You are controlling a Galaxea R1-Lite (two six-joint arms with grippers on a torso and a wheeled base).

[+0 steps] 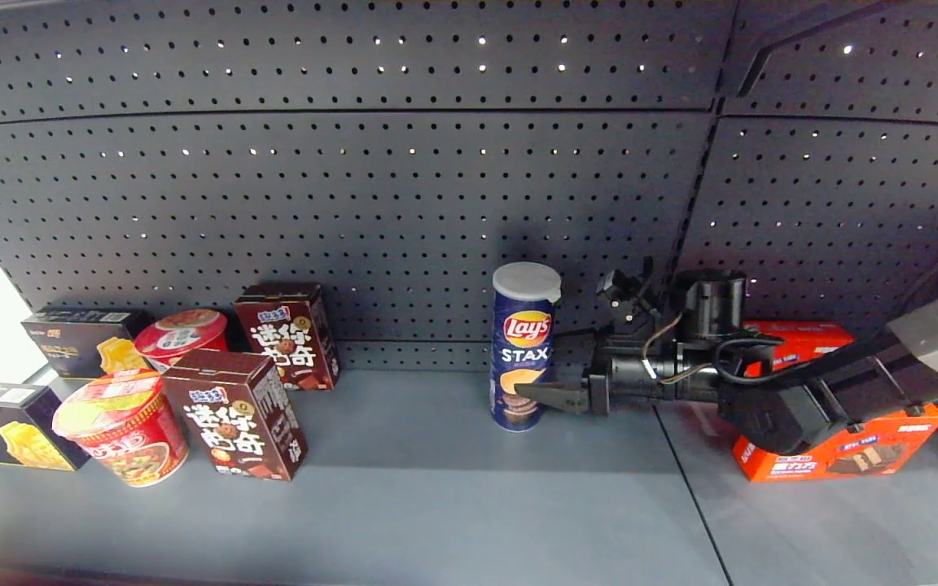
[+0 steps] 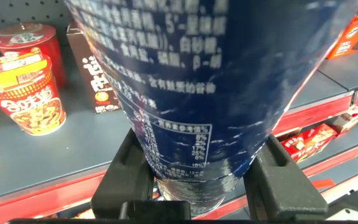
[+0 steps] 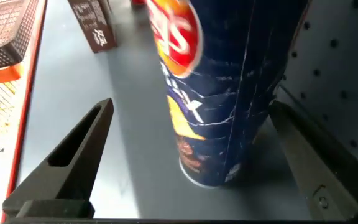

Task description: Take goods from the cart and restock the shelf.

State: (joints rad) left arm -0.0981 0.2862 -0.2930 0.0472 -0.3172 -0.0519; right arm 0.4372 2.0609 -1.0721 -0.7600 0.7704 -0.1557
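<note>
The right gripper [image 3: 191, 112] has its jaws released and spread to either side of a tall dark-blue cylindrical crisp can with a white plastic lid [image 1: 524, 358]. The can stands upright on the grey metal shelf [image 1: 436, 505], close to the dark perforated back panel [image 1: 355, 203]. In the right wrist view, the jaw on the panel side sits just beside the can wall and the other stands well apart from it.

That uneven gap is the main hazard. If the arm draws back even slightly askew, the near jaw could catch the can. The can is tall and narrow, so I'd expect it to tip rather than slide, then roll towards the open front edge. Swinging the arm sideways could also scrape the orange cardboard boxes [image 1: 843, 448] lying under it.

The left gripper [image 2: 197, 180] is clenched on a second dark-blue crisp can [image 2: 197, 87], grasping it near one end, apparently out in front of the shelf. Most of the can's length sticks out past the jaws, so a quick move could make it pivot or slip on its smooth wall.

Setting this can down too close to the standing one could knock that one over. Further along the shelf, the red paper noodle cups [image 1: 123, 427] and the brown cardboard snack boxes [image 1: 245, 423] leave a wide bare stretch, which looks the safer place to put it.
</note>
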